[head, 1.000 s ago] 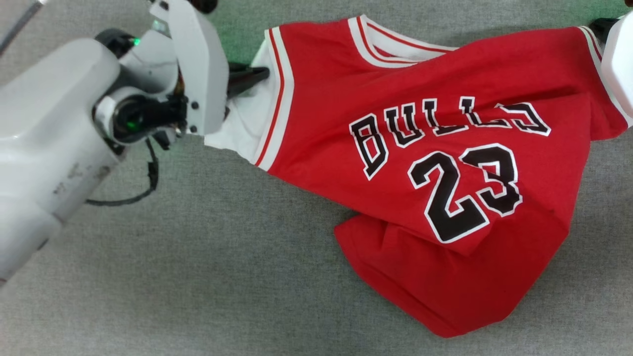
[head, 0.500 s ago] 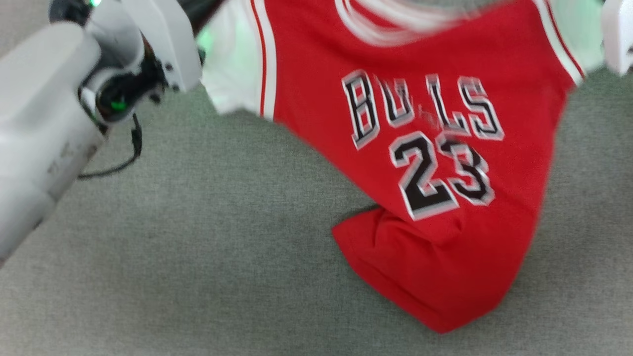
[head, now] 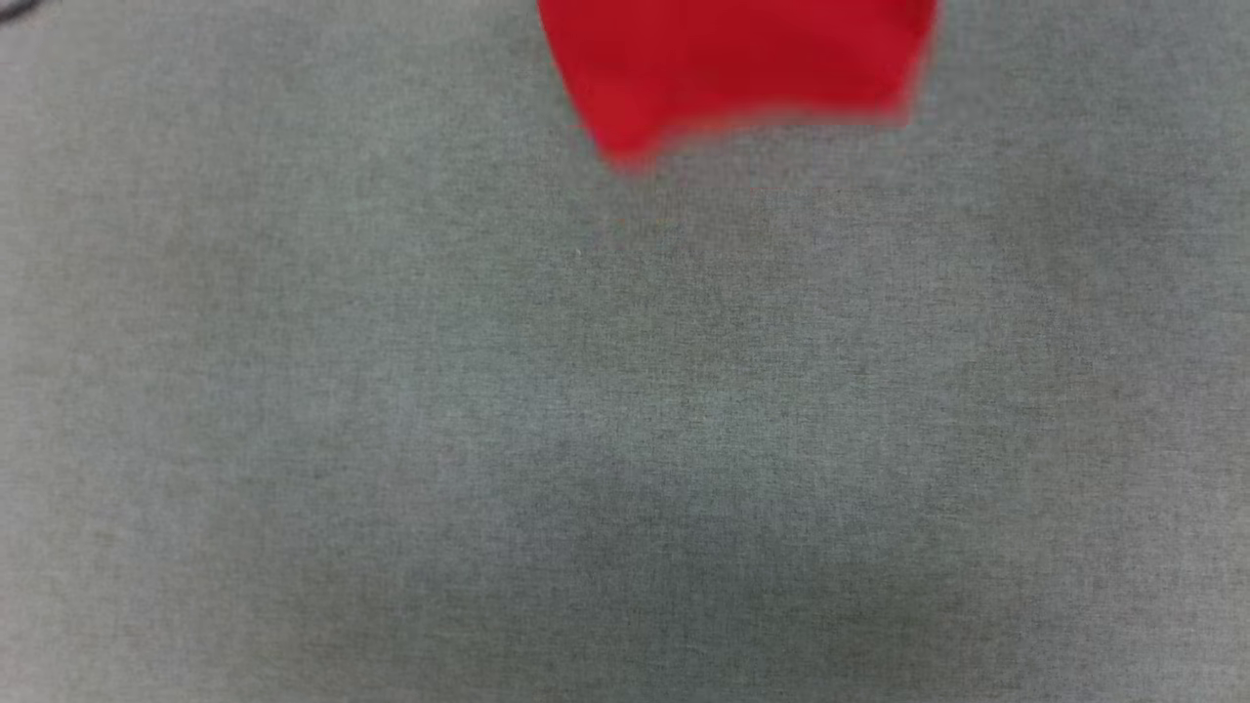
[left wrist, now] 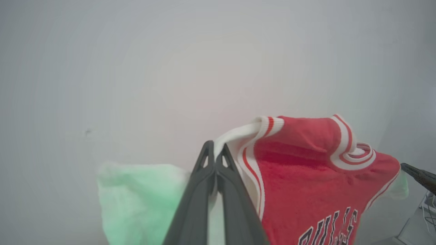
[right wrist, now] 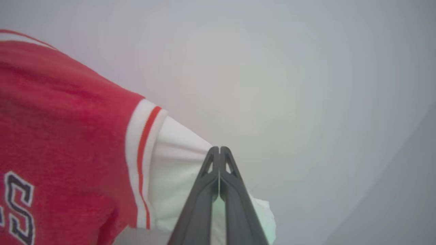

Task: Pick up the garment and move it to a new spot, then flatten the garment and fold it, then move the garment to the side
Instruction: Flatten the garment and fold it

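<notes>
Lifted since a second ago, the garment (head: 732, 59) now reaches into the head view as a blurred red hem at the far edge, a little right of centre. Before, its whole printed front lay spread across that view with the left arm beside it. Grey bench (head: 625, 439) cloth takes up the near part and both sides. A faint shadow lies on it, near and centre. Whether the hem touches the bench cannot be told through the blur.

In the left wrist view the left gripper (left wrist: 215, 149) has its jaws pressed together, clamped on the edge of a white sleeve (left wrist: 235, 136). Loose sleeve cloth billows out to the left of the fingers, tinted green. To the right the garment hangs in the air, red with striped trim at the armhole and the collar. The top of the black lettering shows at the bottom edge. A dark fingertip of the right gripper (left wrist: 408, 169) comes in at the right edge, at the garment's other shoulder. Behind it all is a pale wall (left wrist: 136, 68).

In the right wrist view the right gripper's jaws are also together, clamped on the other white sleeve. That sleeve bunches around the fingers, tinged green below them. The red body stretches away to the left, with a black, white-outlined "S" at the lower left.
</notes>
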`<state>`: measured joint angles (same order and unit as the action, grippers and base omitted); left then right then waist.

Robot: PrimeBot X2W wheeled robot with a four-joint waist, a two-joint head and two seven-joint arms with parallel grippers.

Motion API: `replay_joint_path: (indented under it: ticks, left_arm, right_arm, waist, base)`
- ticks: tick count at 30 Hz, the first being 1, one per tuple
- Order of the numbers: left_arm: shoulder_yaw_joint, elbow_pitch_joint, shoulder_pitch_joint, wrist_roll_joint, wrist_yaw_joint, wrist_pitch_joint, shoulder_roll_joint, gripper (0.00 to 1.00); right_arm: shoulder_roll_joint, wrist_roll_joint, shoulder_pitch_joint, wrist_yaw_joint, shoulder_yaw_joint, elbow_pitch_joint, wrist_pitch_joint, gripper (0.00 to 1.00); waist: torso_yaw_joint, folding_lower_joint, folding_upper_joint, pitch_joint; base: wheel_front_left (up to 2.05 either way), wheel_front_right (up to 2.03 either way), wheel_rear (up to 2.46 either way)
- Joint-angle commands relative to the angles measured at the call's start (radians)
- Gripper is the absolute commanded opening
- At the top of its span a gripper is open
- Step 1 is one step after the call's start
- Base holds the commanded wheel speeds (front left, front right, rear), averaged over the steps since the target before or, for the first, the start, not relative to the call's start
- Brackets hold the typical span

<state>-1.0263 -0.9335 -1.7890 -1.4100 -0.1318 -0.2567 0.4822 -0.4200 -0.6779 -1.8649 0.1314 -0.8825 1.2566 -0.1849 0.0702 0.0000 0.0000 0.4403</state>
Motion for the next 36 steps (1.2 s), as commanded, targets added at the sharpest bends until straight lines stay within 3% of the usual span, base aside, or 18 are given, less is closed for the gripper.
replay_joint_path:
  ticks: [1,5,10,14,18,24,30,36]
  left_arm:
    - [0.006,-0.008,0.002,-0.002,0.002,-0.004,-0.001,0.0]
    - [0.009,0.011,0.038,0.011,0.002,-0.008,-0.012,0.0]
    - [-0.032,0.103,0.183,-0.021,0.002,-0.006,0.016,0.0]
    - [-0.092,0.246,0.352,-0.058,0.002,0.007,0.068,0.0]
    - [-0.149,0.426,0.525,-0.117,0.002,0.028,0.147,0.0]
    - [-0.199,0.634,0.777,-0.141,0.002,0.008,0.276,0.0]
    - [-0.236,0.743,0.995,-0.104,0.001,-0.001,0.334,0.0]
    - [-0.233,0.816,1.119,-0.065,0.001,-0.007,0.372,0.0]
  right_arm:
    - [0.006,0.011,-0.001,-0.001,0.01,0.016,-0.012,0.0]
    - [0.029,0.056,0.021,-0.001,0.038,0.035,-0.037,0.0]
    - [0.041,0.088,0.141,-0.001,0.03,0.036,-0.039,0.0]
    - [0.039,0.076,0.283,-0.001,0.01,0.019,-0.055,0.0]
    - [0.024,0.038,0.457,-0.001,-0.044,-0.078,-0.047,0.0]
    - [-0.075,-0.068,0.722,-0.001,-0.115,-0.313,0.025,0.0]
    - [-0.218,-0.155,0.946,-0.001,-0.126,-0.576,0.136,0.0]
    - [-0.355,-0.19,1.152,-0.001,-0.05,-0.815,0.243,0.0]
  waist:
    - [0.0,0.0,0.0,-0.009]
    - [0.0,0.0,0.0,-0.031]
    - [-0.005,0.0,0.0,-0.052]
    - [-0.007,0.0,0.0,-0.073]
    - [-0.016,0.0,0.0,-0.1]
    - [-0.027,0.0,0.0,-0.139]
    - [-0.039,0.0,0.0,-0.166]
    - [-0.041,0.0,0.0,-0.179]
  base:
    - [0.0,0.0,0.0]
    - [0.0,0.0,0.0]
    - [0.0,0.0,0.0]
    - [0.0,0.0,0.0]
    - [0.0,0.0,0.0]
    - [0.0,0.0,0.0]
    - [0.0,0.0,0.0]
    - [0.0,0.0,0.0]
